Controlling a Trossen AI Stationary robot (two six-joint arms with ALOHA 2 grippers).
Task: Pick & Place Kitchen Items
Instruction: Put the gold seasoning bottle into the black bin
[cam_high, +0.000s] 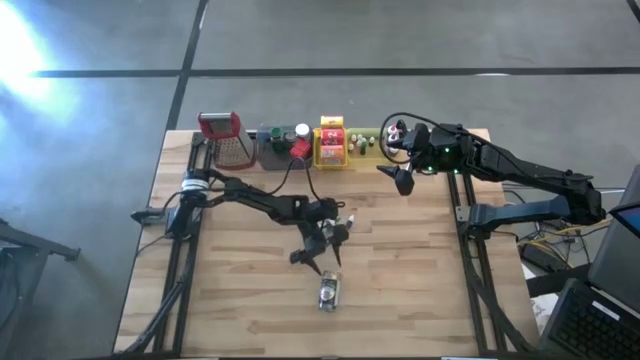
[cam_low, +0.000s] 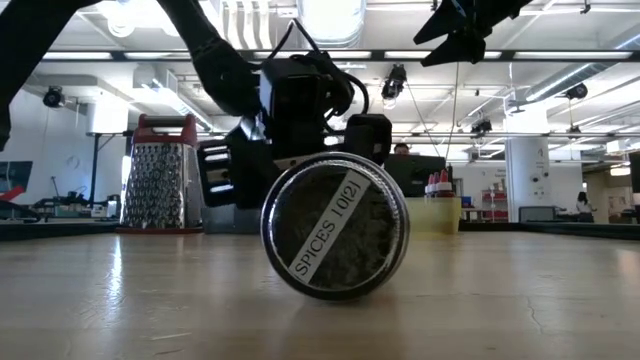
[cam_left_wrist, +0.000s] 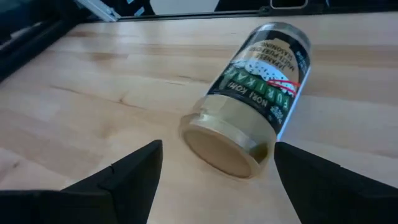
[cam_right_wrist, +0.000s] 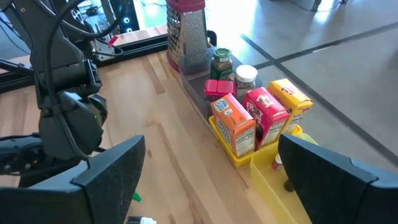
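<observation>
A clear spice jar (cam_left_wrist: 252, 102) with a green-and-red label lies on its side just ahead of the left gripper (cam_left_wrist: 214, 171), which is released and empty.

Boxes (cam_right_wrist: 261, 121): three; jars (cam_right_wrist: 221, 62): three; grater (cam_right_wrist: 186, 31): one.

Clear spice jar (cam_left_wrist: 252, 102) with green, white and red label, silver-rimmed dark cap. Pale striped-wood bench (cam_high: 400, 290). Orange box (cam_right_wrist: 233, 127), red box (cam_right_wrist: 266, 116), yellow box (cam_right_wrist: 290, 99) in yellow tray (cam_right_wrist: 264, 175). Red-topped silver metal grater (cam_right_wrist: 188, 31).
</observation>
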